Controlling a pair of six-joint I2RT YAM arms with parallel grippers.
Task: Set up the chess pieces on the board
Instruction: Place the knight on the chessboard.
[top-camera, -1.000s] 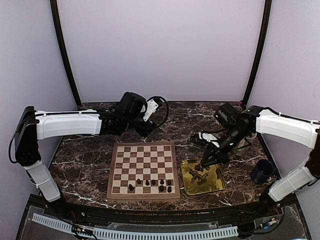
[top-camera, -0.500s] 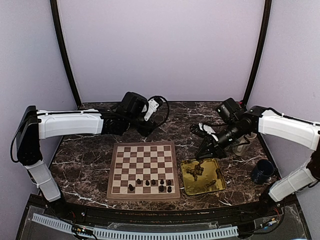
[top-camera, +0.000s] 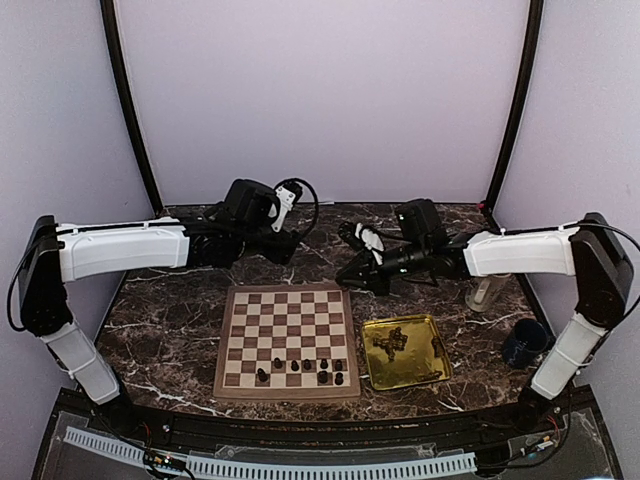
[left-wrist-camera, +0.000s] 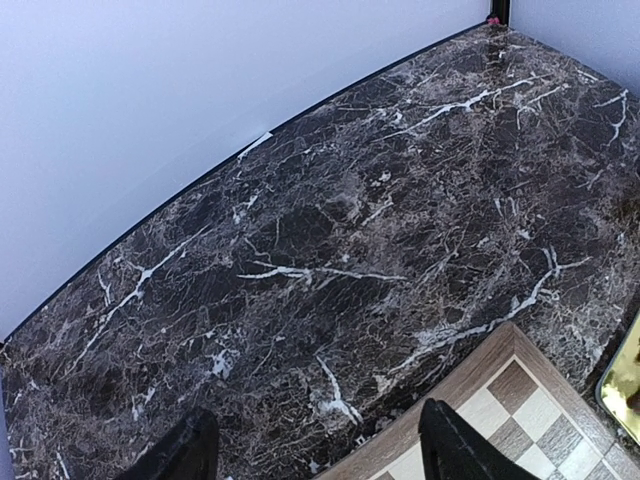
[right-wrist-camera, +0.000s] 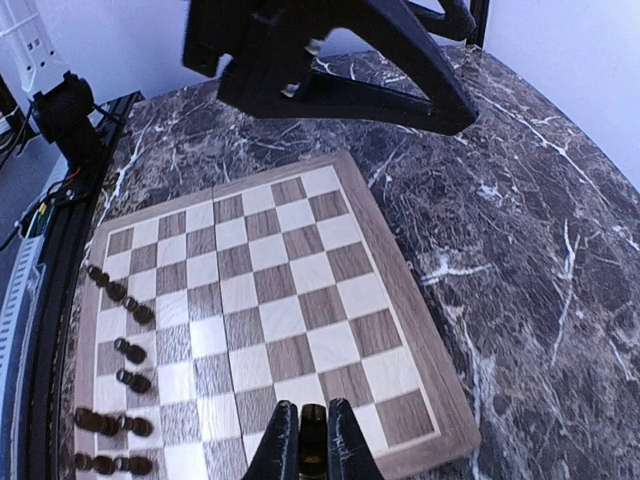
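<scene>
Right gripper (right-wrist-camera: 312, 412): fingers pressed together, pinching 1 small dark chess piece (right-wrist-camera: 313, 432) upright between the tips.
Right gripper place: above the far right corner of the board (top-camera: 287, 320), the arm reaching in low from the board's right.
Left gripper (left-wrist-camera: 315, 455): fingers spread, nothing between them; hovers just beyond the board's far edge, over bare stone.
Chess pieces (top-camera: 308, 366): the set ones stand in the board's 2 nearest rows, mostly toward its right half; the rest of the squares are bare.
Leftover pieces (top-camera: 392, 342): a small dark heap in the gold tray (top-camera: 428, 368), just right of the board's near right corner.
Step in hand: my read is a carry, 1 piece on its way from tray to square; the task looks partly done.
Next move calls for: lowering over a free near-row square, setting the base flat, then parting the fingers without clipping neighbours.
Surface: dark marble-look table (top-camera: 180, 310) with white veins, glossy.
Other: dark blue mug (top-camera: 522, 343), well right of the board.
Room: pale lilac walls (top-camera: 320, 100), black corner posts.
</scene>
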